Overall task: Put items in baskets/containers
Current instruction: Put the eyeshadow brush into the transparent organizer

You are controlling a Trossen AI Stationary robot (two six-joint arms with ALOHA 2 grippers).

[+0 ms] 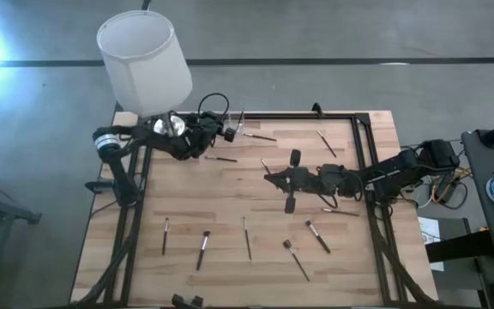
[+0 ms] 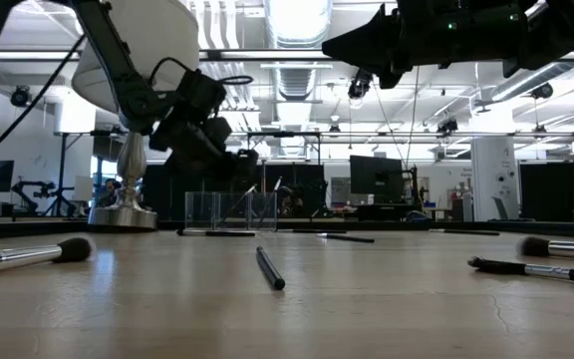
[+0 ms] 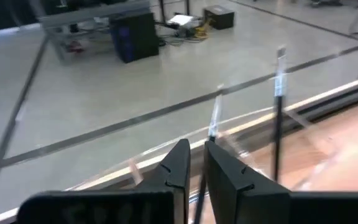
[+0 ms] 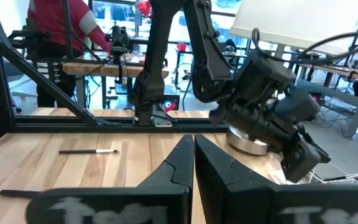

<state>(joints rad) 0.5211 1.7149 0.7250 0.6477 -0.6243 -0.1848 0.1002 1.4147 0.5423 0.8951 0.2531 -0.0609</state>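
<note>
A grey concrete floor point(image 1: 333, 34) surrounds the wooden table point(image 1: 230, 184), crossed by a dark line behind it. A white lampshade point(image 1: 142, 60) stands at the table's far left corner. Beyond the table, the room has ceiling strip lights point(image 2: 297, 18), white pillars point(image 2: 488, 178), dark monitors point(image 2: 375, 175) and workbenches point(image 4: 98, 65), where a person in a red top point(image 4: 58, 25) stands.

The table point(image 1: 230, 197) is seen whole from straight above in the high view. It is crossed level, at board height, in the low view, toward the lamp point(image 2: 128, 90) also seen overhead. Each wrist view is taken close behind its own fingers; the right one faces the left arm point(image 4: 266, 118).
</note>
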